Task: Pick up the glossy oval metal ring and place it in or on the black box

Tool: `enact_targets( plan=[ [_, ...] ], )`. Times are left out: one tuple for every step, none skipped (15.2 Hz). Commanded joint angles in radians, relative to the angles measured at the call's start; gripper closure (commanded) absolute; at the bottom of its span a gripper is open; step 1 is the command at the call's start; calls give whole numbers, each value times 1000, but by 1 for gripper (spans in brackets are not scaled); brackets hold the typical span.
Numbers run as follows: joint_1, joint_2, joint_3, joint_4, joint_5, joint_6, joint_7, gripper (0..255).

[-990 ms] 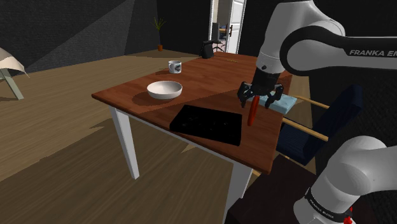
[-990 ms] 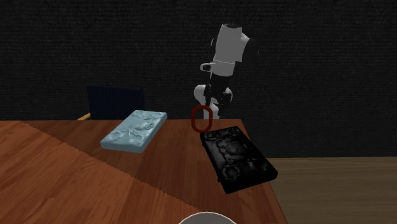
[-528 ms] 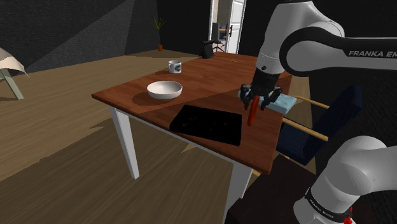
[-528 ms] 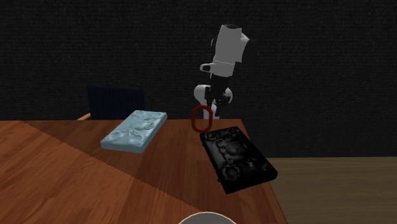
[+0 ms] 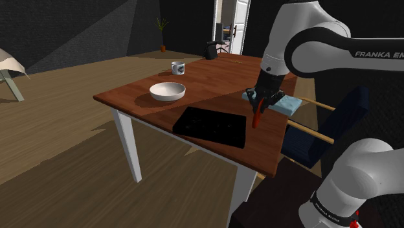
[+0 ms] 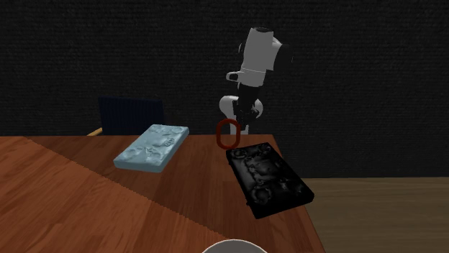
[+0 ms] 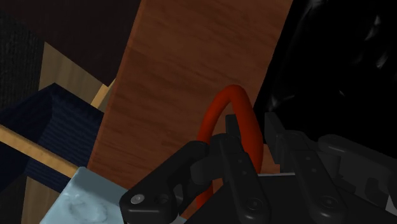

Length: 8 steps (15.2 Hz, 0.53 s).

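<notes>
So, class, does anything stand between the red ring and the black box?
Nothing visible does. The ring, clasped in the gripper, is upright next to the box, with bare table between. The pale blue slab lies on the ring's other side.

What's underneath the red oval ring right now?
Brown wooden tabletop lies under the glossy red oval ring, beside the flat black box. The black claw is at the ring's upper end; the lower end is in plain view.

Dim light is prevailing; a diagonal shadow is crossing the reddish-brown wooden table [image 5: 207, 78]; the white-framed doorway [image 5: 232, 26] is glowing.
</notes>
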State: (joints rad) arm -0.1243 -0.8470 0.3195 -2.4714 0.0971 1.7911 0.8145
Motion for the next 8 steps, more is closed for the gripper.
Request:
enact_targets(
  plan=[
    [0, 0, 0, -1, 0, 0, 0, 255],
    [-2, 2, -2, 14, -2, -12, -1, 255],
    [-3, 5, -4, 29, -4, -24, -2, 255],
    [-4, 7, -6, 43, -6, -37, -3, 255],
    [-6, 10, -8, 58, -8, -49, -4, 255],
    [-7, 13, -10, 73, -10, -61, -5, 255],
    [-9, 16, -11, 89, -11, -73, -6, 255],
    [-10, 20, -13, 104, -13, -85, -6, 255]
  ],
)
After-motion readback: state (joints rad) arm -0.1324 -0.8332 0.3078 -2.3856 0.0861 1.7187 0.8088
